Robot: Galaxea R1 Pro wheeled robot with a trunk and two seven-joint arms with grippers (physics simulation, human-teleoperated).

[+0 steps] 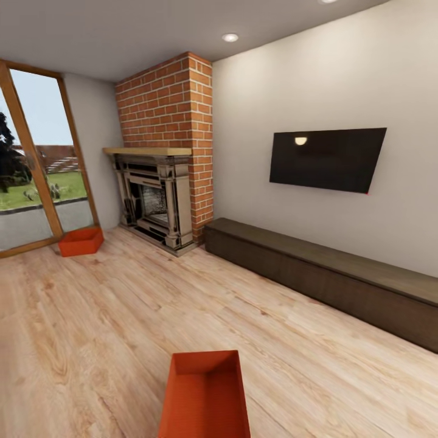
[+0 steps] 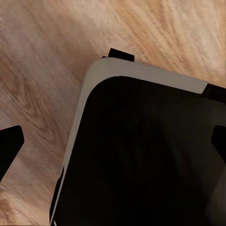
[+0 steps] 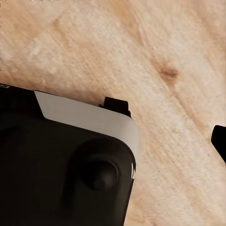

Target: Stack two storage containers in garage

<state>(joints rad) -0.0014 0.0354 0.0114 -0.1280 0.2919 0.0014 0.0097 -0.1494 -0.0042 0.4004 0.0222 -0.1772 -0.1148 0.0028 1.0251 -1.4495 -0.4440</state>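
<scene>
In the head view one bin [image 1: 205,395] lies on the plank floor [image 1: 121,316] at the bottom centre of the frame, and the other bin [image 1: 80,241] sits at the left edge, near the glass door [image 1: 36,164] and left of the brick fireplace [image 1: 164,182]. A TV [image 1: 326,158] hangs on the white wall at right above a long low cabinet [image 1: 328,274]. Both wrist views look down at plank floor and the robot's dark base [image 2: 141,160], with dark finger tips at the frame edges, and I cannot tell whether either gripper is open or closed.
</scene>
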